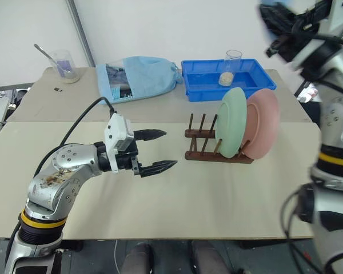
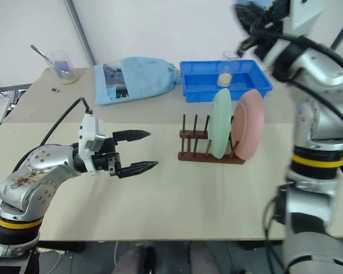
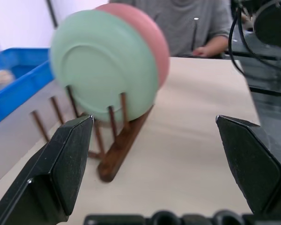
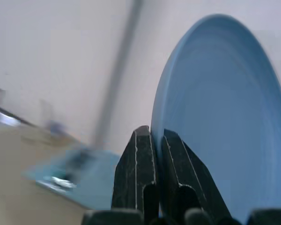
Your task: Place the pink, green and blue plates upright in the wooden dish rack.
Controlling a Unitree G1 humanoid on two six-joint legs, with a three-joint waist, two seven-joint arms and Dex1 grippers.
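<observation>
From the head, the matte pale green round plate (image 1: 233, 121) and the salmon pink round plate (image 1: 262, 123) stand upright in the dark-brown wooden pegged rack (image 1: 208, 146), well apart from the left gripper (image 1: 155, 150), whose black fingers gape wide, empty. In the left wrist view both plates face those spread fingers. In the right wrist view, the right gripper (image 4: 157, 140) pinches the smooth light blue round plate (image 4: 225, 112) by its rim.

A pale green round matte plate (image 1: 232, 122) and a salmon-pink round matte plate (image 1: 262, 123) stand in a dark-brown wooden peg rack (image 1: 204, 149); at 12 o'clock, a bright-blue plastic tray (image 1: 201, 80). A light blue round plate (image 4: 225, 117) sits between black fingers (image 4: 136, 173).
</observation>
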